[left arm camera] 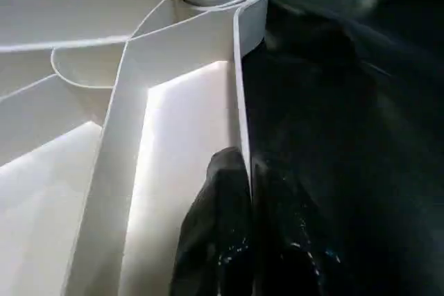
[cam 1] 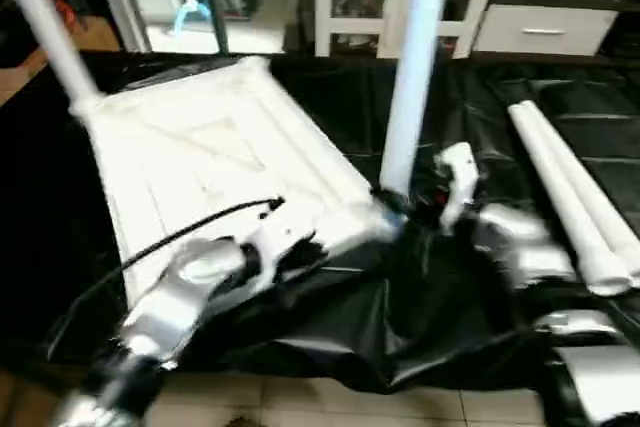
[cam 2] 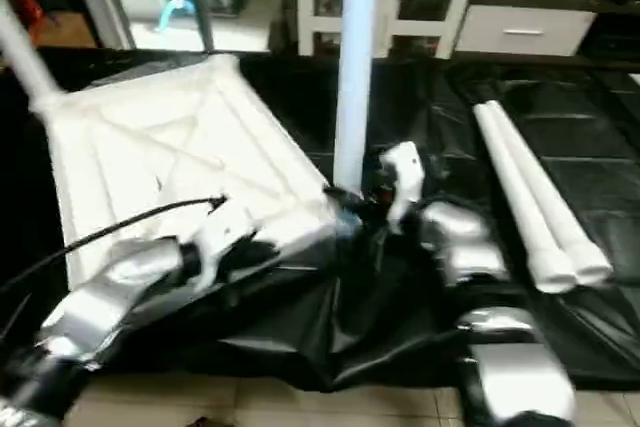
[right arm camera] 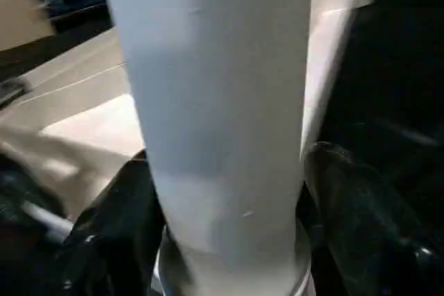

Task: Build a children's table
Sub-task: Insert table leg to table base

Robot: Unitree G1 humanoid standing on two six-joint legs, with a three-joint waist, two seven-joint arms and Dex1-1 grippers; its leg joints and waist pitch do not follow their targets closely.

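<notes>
robot fitting legs into an upturned white tabletop [cam 1: 215, 157] on black sheeting [cam 1: 400, 317].
left gripper [left arm camera: 243, 192] clamped on the tabletop's rim; right gripper [right arm camera: 229, 213] fingers apart around an upright leg [cam 1: 415, 67].

Tabletop [cam 1: 200, 162], legs [cam 1: 570, 192] on black sheet [cam 1: 400, 317]

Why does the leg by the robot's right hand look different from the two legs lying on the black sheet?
The standing leg is upright, plugged into the tabletop's corner; the two loose legs lie flat, side by side, attached to nothing. The right gripper straddles the standing leg; nothing touches the loose ones. All are white tubes.
</notes>
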